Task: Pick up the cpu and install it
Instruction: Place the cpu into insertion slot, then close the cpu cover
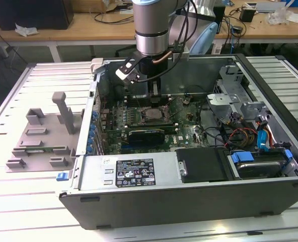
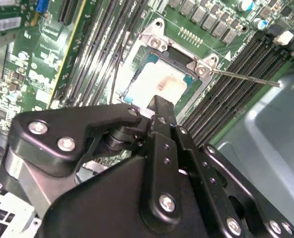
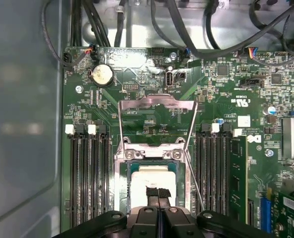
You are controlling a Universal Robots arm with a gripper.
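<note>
The cpu (image 3: pixel 152 179), a small square chip with a shiny silver top, lies flat in the socket (image 3: pixel 121 183) on the green motherboard. It also shows in the second wrist view as the cpu (image 2: pixel 162 85) and, small, in the exterior view as the cpu (image 1: pixel 151 114). The socket's metal frame (image 3: pixel 157 105) is swung open and its thin lever (image 2: pixel 244 77) stands free. My gripper (image 3: pixel 158 194) hangs right over the chip, its two black fingers (image 2: pixel 160 110) pressed together with nothing between them. In the exterior view my gripper (image 1: pixel 155 95) reaches down into the open computer case (image 1: pixel 189 194).
Black memory slots (image 3: pixel 87 173) flank the socket on both sides. A grey plastic tray (image 1: pixel 38 136) with upright blocks lies on the table at the exterior view's left. Cables and a drive bay (image 1: pixel 249 146) fill the case's right end, and case walls rise around the board.
</note>
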